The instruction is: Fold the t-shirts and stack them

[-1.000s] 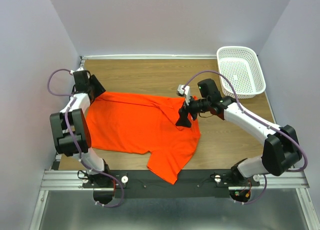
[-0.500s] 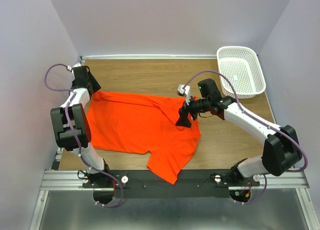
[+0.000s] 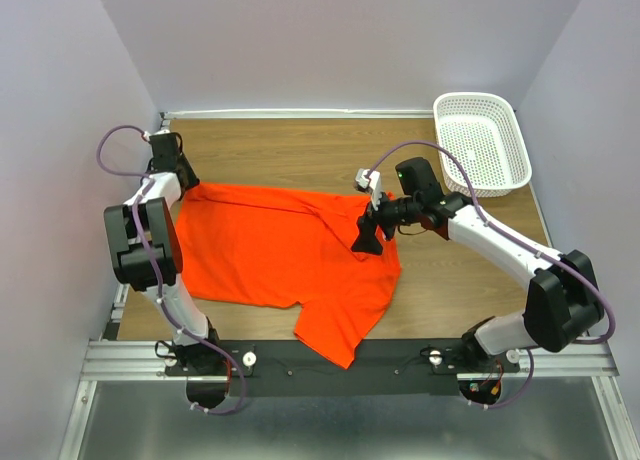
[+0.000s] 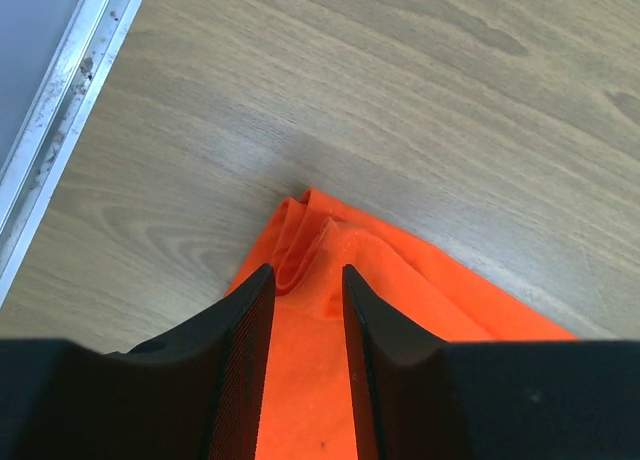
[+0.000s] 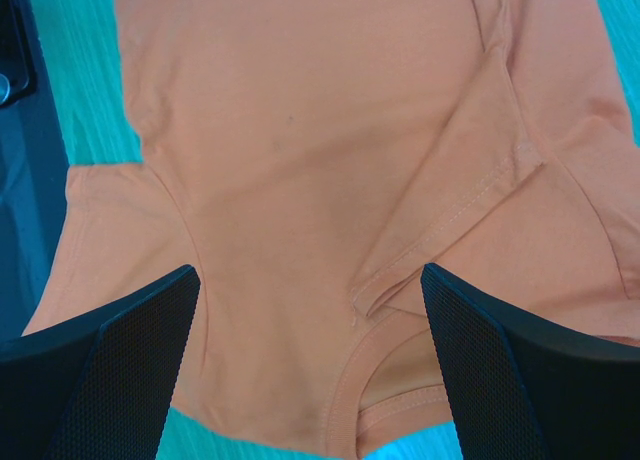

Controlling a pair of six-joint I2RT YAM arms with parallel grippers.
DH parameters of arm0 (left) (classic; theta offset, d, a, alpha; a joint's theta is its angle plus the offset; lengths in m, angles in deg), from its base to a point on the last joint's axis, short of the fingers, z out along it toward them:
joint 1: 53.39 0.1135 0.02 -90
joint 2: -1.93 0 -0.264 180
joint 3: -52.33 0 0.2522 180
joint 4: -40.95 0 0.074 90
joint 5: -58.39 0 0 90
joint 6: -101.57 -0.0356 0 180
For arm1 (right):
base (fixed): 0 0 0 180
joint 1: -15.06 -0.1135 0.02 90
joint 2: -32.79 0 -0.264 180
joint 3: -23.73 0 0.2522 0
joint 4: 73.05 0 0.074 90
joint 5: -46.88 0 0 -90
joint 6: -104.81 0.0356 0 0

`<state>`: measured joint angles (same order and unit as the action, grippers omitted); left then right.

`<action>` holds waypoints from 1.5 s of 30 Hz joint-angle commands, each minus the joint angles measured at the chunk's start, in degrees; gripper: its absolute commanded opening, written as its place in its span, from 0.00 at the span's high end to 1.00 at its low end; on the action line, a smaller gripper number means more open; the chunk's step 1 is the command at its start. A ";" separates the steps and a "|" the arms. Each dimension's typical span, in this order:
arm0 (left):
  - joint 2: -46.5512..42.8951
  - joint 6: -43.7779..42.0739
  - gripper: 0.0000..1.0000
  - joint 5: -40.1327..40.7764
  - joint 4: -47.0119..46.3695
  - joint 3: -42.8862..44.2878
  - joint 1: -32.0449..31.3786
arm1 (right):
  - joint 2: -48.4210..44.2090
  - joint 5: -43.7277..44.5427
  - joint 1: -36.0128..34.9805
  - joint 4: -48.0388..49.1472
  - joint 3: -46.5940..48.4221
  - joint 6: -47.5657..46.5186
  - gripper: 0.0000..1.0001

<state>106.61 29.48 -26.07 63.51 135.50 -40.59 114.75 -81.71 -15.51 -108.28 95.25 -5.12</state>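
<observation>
— Where is the orange t-shirt [image 3: 270,245] lying?

— Spread out on the wooden desk [image 3: 300,150], mostly flat, on the left and middle of it. One end droops over the near edge, between the two arm bases. A flap of cloth is folded over on the right side, near the neck opening.

— And the left fingers [image 4: 240,370]?

— Down at the shirt's far left corner, close to the desk's edge rail. They stand narrow, with only a slim gap between them. The bunched-up tip of the corner sits right in that gap, at their ends. I can't tell whether they actually pinch it.

— The right fingers [image 5: 120,360]?

— Spread wide, hanging over the shirt's right part by the neck opening and the folded flap. Nothing is between them.

— Anything else around?

— A white basket [image 3: 480,140] at the far right corner, well apart from the shirt.
</observation>
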 commanded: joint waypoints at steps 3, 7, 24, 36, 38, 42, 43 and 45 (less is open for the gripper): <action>3.77 -2.35 0.62 -2.02 1.66 2.31 0.48 | -0.92 1.23 0.24 -0.06 -0.98 0.50 0.01; 3.86 -2.53 0.86 -2.73 1.57 2.58 0.56 | -0.92 1.32 0.33 -0.06 -1.07 0.41 0.01; -6.15 -1.56 1.00 0.35 1.92 -4.98 0.74 | -0.74 0.88 0.33 -0.06 -1.07 0.32 0.01; -19.94 5.12 0.46 -2.88 -0.77 -15.95 9.00 | -0.48 0.44 0.33 -0.06 -0.72 0.32 0.01; -20.75 4.94 0.44 -12.32 -5.43 -18.42 8.83 | -0.48 0.44 0.33 -0.06 -0.63 0.41 0.01; -10.94 4.59 0.48 -16.88 0.77 -10.62 6.11 | -0.48 0.79 0.33 -0.06 -0.72 0.41 0.01; -10.21 5.11 0.48 -15.49 0.96 -9.82 5.40 | -0.48 0.97 0.42 0.03 -0.72 0.41 0.01; -8.80 5.90 0.48 -13.37 0.26 -8.68 4.70 | -0.48 1.41 0.33 -0.06 -0.80 0.32 0.01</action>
<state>94.29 33.88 -36.83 63.01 125.21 -34.10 114.75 -81.31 -15.46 -108.28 95.23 -5.12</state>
